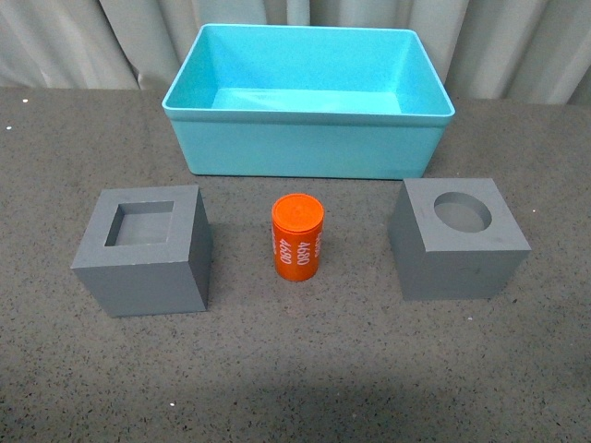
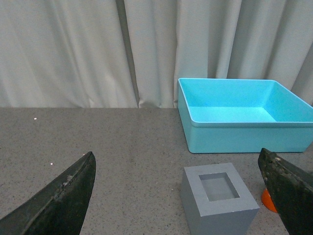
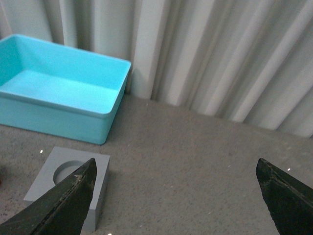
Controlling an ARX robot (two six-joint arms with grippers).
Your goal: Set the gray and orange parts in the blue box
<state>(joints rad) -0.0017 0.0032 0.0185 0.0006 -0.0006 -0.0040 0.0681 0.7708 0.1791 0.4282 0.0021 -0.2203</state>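
In the front view, a gray cube with a square recess [image 1: 146, 249] stands at the left, an orange cylinder marked "4680" [image 1: 297, 236] in the middle, and a gray cube with a round recess [image 1: 459, 236] at the right. Behind them sits the empty blue box [image 1: 307, 138]. Neither arm shows in that view. My left gripper [image 2: 181, 196] is open, held back from the square-recess cube [image 2: 217, 205], which lies between its fingertips; the orange cylinder [image 2: 267, 198] peeks past one finger. My right gripper [image 3: 176, 196] is open over bare table, the round-recess cube [image 3: 66, 183] partly behind one finger.
The parts stand on a dark speckled table [image 1: 295, 369]. A pale pleated curtain [image 2: 98, 49] hangs behind the table's far edge, just past the blue box [image 2: 244, 117] [image 3: 58, 98].
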